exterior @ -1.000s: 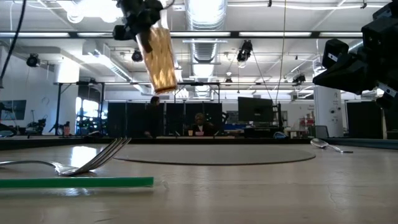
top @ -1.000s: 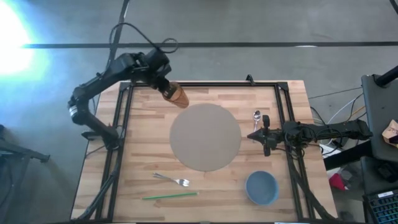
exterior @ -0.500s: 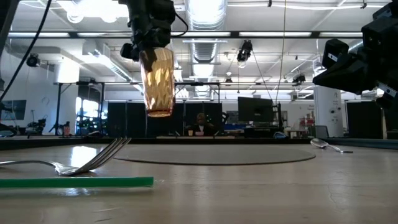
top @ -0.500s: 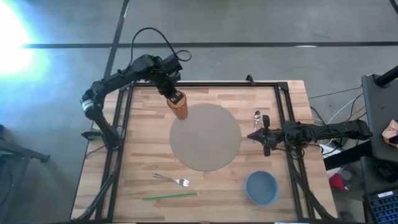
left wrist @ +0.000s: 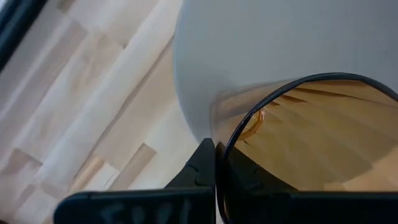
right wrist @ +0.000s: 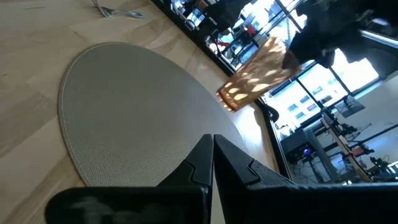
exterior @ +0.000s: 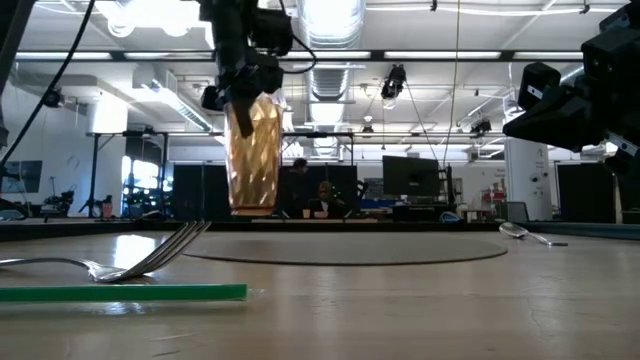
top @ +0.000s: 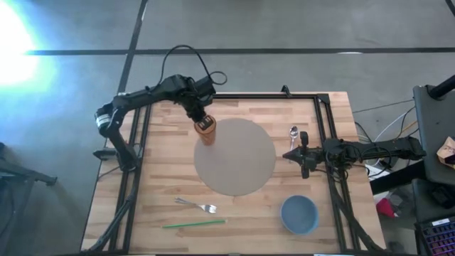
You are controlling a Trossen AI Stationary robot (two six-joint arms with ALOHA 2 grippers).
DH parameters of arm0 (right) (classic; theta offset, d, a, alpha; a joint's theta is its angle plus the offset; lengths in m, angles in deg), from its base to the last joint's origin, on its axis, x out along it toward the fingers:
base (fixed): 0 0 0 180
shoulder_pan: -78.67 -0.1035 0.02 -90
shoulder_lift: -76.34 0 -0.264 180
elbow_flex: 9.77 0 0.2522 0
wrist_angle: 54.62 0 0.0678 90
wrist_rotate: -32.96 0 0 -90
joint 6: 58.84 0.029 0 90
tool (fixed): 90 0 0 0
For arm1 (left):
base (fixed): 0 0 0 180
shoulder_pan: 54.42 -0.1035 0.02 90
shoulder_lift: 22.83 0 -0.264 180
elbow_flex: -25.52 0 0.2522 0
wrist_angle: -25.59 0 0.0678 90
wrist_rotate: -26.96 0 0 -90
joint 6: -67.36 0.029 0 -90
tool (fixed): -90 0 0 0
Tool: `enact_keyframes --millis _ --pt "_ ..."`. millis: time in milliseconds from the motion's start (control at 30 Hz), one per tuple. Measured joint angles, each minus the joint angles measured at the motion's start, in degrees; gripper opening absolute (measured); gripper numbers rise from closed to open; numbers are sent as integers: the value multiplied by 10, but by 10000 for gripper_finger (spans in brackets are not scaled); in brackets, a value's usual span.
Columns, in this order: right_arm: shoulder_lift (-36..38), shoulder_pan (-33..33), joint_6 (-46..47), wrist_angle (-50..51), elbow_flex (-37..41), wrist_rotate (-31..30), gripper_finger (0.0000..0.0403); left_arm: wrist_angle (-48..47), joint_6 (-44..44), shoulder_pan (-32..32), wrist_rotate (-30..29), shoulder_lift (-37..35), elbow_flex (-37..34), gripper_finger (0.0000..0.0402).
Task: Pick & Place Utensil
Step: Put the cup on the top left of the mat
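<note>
Fingers of my left gripper (top: pixel 202 118) pinch the amber glass (top: pixel 206 131) at the round mat's (top: pixel 238 160) edge; right gripper (top: pixel 289 155) pressed shut beside the spoon (top: pixel 293 131) — fork (top: pixel 197 206) lies well apart, near the green straw.

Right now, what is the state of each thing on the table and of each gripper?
Amber glass: held upright, near the table at the mat's edge.
Left gripper: shut on the glass rim.
Right gripper: shut, empty, beside the mat.
Round mat: flat, nothing on it.
Spoon: lying untouched.
Fork: lying untouched.
Green straw: lying flat.
Blue bowl: upright, empty.
</note>
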Motion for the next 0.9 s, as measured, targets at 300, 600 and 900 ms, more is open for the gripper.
enact_keyframes --millis 300,600,900 --pt "0 0 1 0 0 0 8 47 -8 6 0 -2 -59 5" --pt "0 0 0 0 0 0 8 74 -3 7 -2 -4 -83 4" --pt "0 0 0 0 0 0 8 80 5 8 -26 -4 -81 3"
